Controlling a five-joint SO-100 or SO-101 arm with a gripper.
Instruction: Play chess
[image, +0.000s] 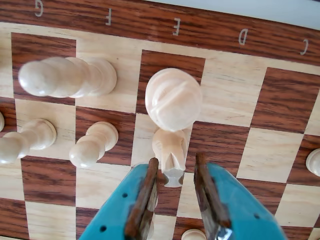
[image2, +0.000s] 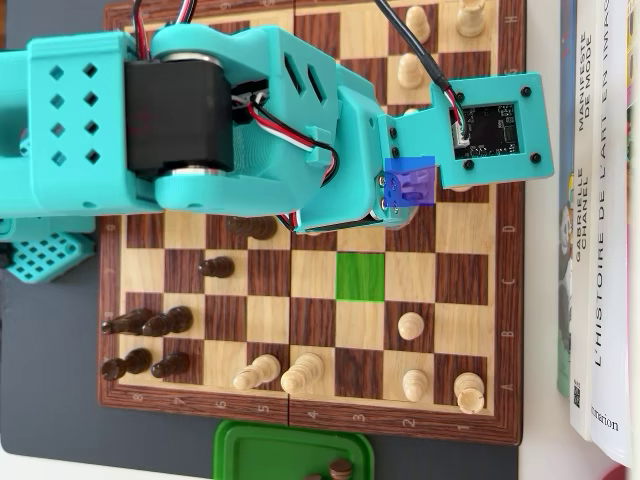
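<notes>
In the wrist view my teal gripper (image: 176, 161) enters from the bottom edge and is nearly shut. Its brown pads (image: 145, 197) stand on either side of the notched top of a light wooden chess piece (image: 169, 145). The left pad is close to the piece and a gap shows on the right. Just beyond stands a light bishop with a slit round head (image: 173, 99), near the E file. In the overhead view the arm (image2: 250, 120) covers the upper half of the chessboard (image2: 505, 300), and the gripper is hidden under it. A blue patch (image2: 410, 182) and a green square (image2: 360, 276) are marked.
Light pawns stand left of the gripper (image: 67, 76) (image: 92, 145) (image: 27, 140). Dark pieces (image2: 150, 323) cluster at the board's left and light ones (image2: 411, 325) at the lower right. A green tray (image2: 250, 450) holding a dark piece sits below, with books (image2: 600, 220) on the right.
</notes>
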